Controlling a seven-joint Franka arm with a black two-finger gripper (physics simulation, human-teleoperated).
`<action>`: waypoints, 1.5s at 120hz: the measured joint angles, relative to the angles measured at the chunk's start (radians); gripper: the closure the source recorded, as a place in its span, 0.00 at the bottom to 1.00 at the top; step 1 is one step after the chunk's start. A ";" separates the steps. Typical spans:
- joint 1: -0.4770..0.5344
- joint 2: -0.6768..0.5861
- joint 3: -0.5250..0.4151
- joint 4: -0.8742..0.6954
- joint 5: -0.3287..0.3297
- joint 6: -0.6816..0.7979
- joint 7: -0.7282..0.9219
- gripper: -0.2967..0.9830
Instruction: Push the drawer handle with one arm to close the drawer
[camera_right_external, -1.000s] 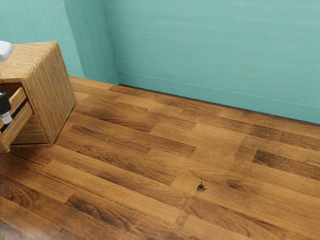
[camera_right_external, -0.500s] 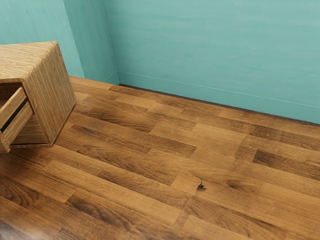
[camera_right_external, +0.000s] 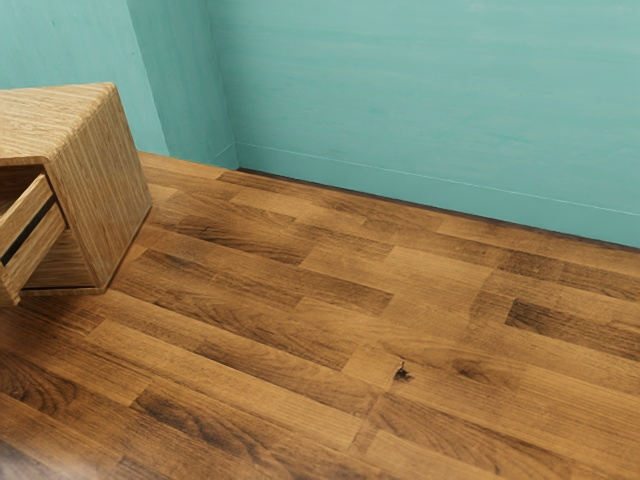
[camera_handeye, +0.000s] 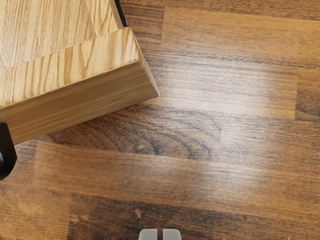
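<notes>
Drawer (camera_right_external: 36, 244) open from wooden cabinet (camera_right_external: 105, 190), exterior view's 9 o'clock, black handle (camera_handeye: 6, 152) apart from gripper (camera_handeye: 160, 234), jaws pressed together

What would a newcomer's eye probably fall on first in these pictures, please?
Probably the wooden cabinet at the exterior view's left, its drawer standing open, set off by the turquoise wall beyond. In the wrist view, the drawer's pale corner stands out over the brown wood floor, with a dark handle at the drawer's front.
</notes>
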 joint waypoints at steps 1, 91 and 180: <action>0.001 0.000 0.000 0.000 0.001 0.000 0.001 0.84; 0.214 0.097 0.006 -0.090 0.017 0.162 0.093 0.85; 0.214 0.279 -0.018 0.042 0.017 0.272 0.075 0.85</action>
